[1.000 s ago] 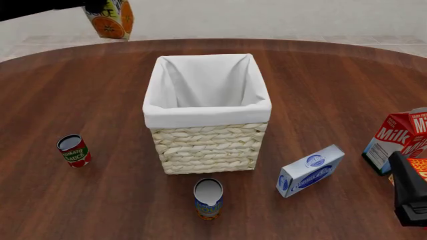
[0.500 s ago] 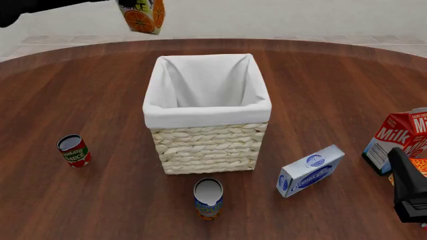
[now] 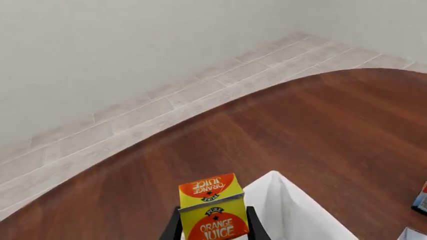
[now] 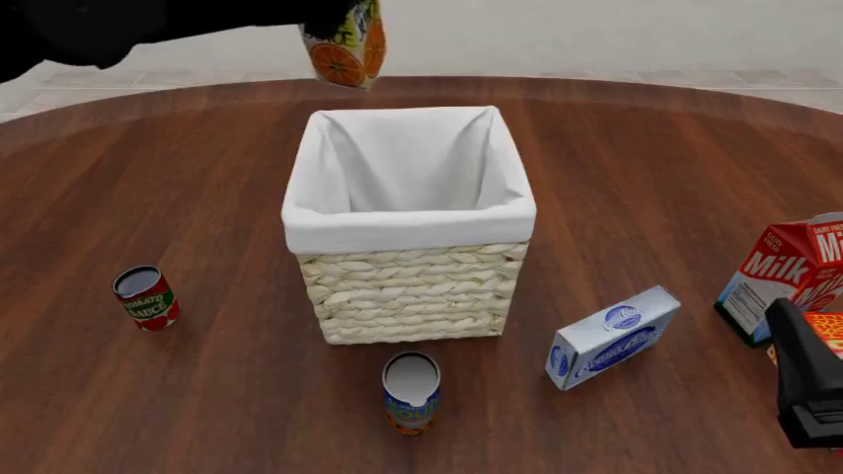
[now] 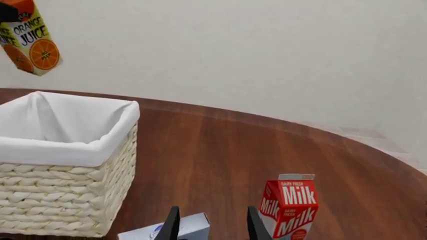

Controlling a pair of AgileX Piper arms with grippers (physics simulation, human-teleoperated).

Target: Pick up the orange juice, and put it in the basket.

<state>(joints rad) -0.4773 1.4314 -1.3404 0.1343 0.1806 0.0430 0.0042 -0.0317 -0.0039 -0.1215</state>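
The orange juice (image 4: 345, 47), a small yellow-orange carton, hangs tilted in the air just behind the back left corner of the basket (image 4: 409, 229). The basket is woven straw with a white liner and stands mid-table. My left gripper (image 3: 215, 226) is shut on the orange juice (image 3: 212, 205), one finger on each side. The basket liner's corner (image 3: 287, 210) lies just below it. In the front view the left gripper is mostly off the top edge. My right gripper (image 5: 212, 225) is open and empty, low at the front right (image 4: 806, 390). The right wrist view shows the orange juice (image 5: 30, 37) above the basket (image 5: 67, 200).
A tomato sauce can (image 4: 145, 296) stands left of the basket. Another can (image 4: 411, 392) stands in front of it. A blue-white box (image 4: 613, 336) lies to the front right. A red-white milk carton (image 4: 791, 276) stands at the right edge beside my right gripper.
My left arm has carried the orange juice to the right, from the far left to just behind the basket's back left corner. The right arm has stayed put.
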